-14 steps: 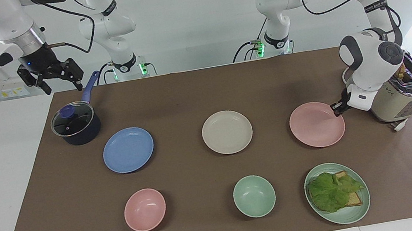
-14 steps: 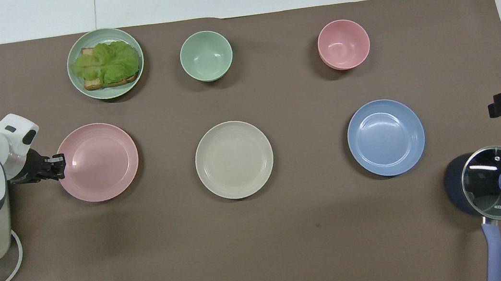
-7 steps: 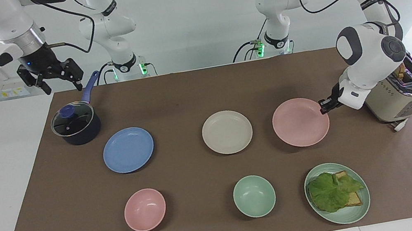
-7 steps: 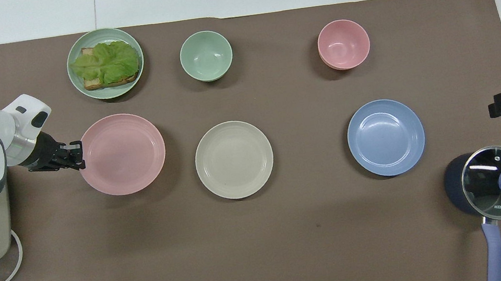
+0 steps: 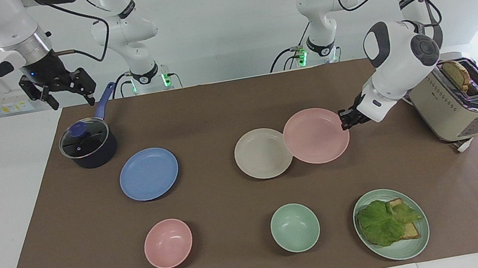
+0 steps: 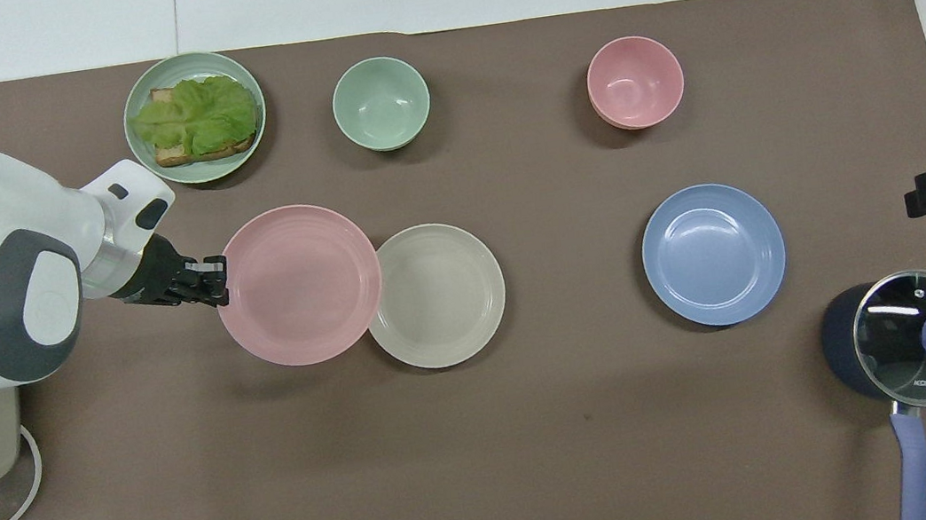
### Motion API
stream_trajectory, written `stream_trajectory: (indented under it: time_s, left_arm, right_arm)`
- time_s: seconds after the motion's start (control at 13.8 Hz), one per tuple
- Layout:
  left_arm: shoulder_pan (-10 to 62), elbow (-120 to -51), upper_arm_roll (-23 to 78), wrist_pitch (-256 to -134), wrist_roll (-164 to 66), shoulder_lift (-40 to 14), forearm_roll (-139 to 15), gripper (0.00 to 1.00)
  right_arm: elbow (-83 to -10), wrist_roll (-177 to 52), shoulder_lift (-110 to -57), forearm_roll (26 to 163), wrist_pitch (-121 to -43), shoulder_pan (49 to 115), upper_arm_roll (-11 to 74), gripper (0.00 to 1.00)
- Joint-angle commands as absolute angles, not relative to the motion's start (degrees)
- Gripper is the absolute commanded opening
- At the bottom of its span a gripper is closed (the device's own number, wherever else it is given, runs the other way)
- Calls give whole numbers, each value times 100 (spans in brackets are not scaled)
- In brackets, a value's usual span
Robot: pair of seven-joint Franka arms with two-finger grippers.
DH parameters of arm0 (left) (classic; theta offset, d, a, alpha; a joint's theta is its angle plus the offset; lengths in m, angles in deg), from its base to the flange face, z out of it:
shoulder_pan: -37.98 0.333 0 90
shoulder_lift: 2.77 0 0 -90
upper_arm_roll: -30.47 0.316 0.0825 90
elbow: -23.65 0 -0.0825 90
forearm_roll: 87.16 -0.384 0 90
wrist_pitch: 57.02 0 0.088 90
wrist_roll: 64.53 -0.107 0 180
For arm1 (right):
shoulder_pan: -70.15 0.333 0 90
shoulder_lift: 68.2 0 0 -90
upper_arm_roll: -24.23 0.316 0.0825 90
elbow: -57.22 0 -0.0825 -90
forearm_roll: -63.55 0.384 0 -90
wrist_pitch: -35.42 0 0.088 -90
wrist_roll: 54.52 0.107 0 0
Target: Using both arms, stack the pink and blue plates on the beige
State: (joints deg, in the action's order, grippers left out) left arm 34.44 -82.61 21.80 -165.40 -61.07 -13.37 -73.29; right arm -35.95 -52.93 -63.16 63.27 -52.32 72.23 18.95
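- The surface [image 5: 0, 217] is covered by a brown mat [image 5: 214, 104] on which all the dishes are set.
- The left arm [image 5: 402, 63] is reached in from its end of the surface, just above the toaster [image 5: 458, 109].
- The right arm [image 5: 3, 32] is held waiting above the pot [image 5: 88, 147].
- The toaster is stood at the left arm's end of the mat, with a slice of bread [image 5: 456, 74] seen in its slot.
- The pot, dark with a glass lid and blue handle, is placed at the right arm's end, nearer to the robots than the blue plate [image 5: 148, 174].
- The pink plate [image 5: 316, 135] is held clear of the mat by its rim, its edge overlapping the rim of the beige plate [image 5: 259, 155] in the overhead view.
- The beige plate is laid at the middle of the mat, and the blue plate is laid flat well apart from it toward the right arm's end.
- A green plate [image 5: 415, 243] with lettuce and bread is set farther from the robots than the pink plate.
- A pink bowl [image 5: 168, 243] and a green bowl [image 5: 295, 227] are set in the same row as the green plate.
- The left gripper [image 5: 347, 119] is clamped on the pink plate's rim, its fingers pinched tight there.
- The right gripper [image 5: 70, 95] is hung over the mat's edge by the pot's far rim, its fingers spread wide with nothing between them.
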Motion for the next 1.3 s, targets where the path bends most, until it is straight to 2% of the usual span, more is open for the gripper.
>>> stream_trajectory:
  time_s: [0.0,0.51,0.72,0.94,1.23]
  left_arm:
    - [3034,-8419,2256,-16661,-6015,-1174,-7152,0]
    - [2041,-8850,2264,-17891,-5092,-1340,-7064,0]
    - [1917,-9157,2264,-18244,-5082,-1349,-7064,0]
    - [1645,-9184,2273,-18568,-4811,-1507,-7046,0]
    - [1644,-9193,2273,-18561,-4819,-1507,-7046,0]
  right_arm:
    - [-3761,-5381,-6222,6461,-5256,7165,1887,100]
    - [-4507,-5460,-6248,6461,-6213,7086,1896,100]
    - [-4744,-5513,-6336,6461,-6442,7077,1896,100]
    - [-5105,-5777,-6512,6470,-6907,7059,1896,100]
    - [-5333,-5812,-6916,6496,-7434,7085,1905,100]
